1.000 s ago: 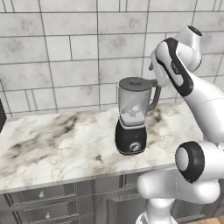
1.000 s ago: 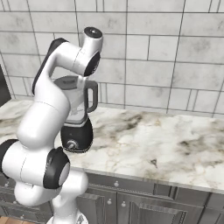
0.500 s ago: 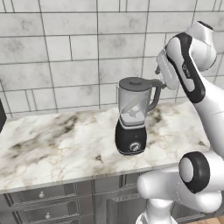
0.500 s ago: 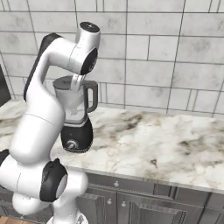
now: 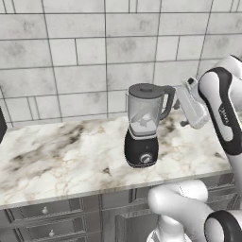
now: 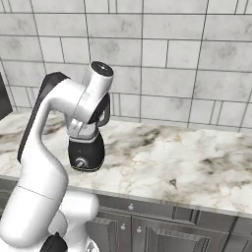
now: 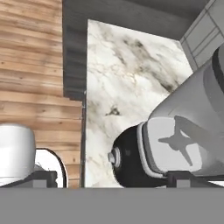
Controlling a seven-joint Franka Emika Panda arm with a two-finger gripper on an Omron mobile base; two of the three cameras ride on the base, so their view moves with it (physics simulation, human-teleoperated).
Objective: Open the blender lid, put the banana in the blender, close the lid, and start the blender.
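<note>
The blender (image 5: 142,130) stands upright on the marble counter (image 5: 61,156), its black base and silver knob (image 5: 147,159) facing front. The dark blender lid (image 5: 144,88) sits on the clear jar. My gripper (image 5: 181,101) hangs just right of the jar's dark handle (image 5: 168,101), level with the jar and apart from it. In the hand view my gripper (image 7: 116,181) is open wide, its fingertips (image 7: 43,177) far apart, looking at the side of the blender (image 7: 175,140) and its knob (image 7: 114,157). The arm covers most of the blender (image 6: 86,155) in the right base view. The banana is out of view.
A grey tiled wall (image 5: 71,56) backs the counter. Drawers and cabinet fronts (image 5: 47,222) run below its front edge. A dark object (image 5: 1,124) sits at the far left edge. Bare marble (image 6: 187,157) stretches right of the blender. A wooden floor (image 7: 30,65) lies beyond the counter end.
The hand has dropped lower beside the blender's handle while the upper arm swung right. The jaws opened slightly wider. The blender and its lid have not moved.
</note>
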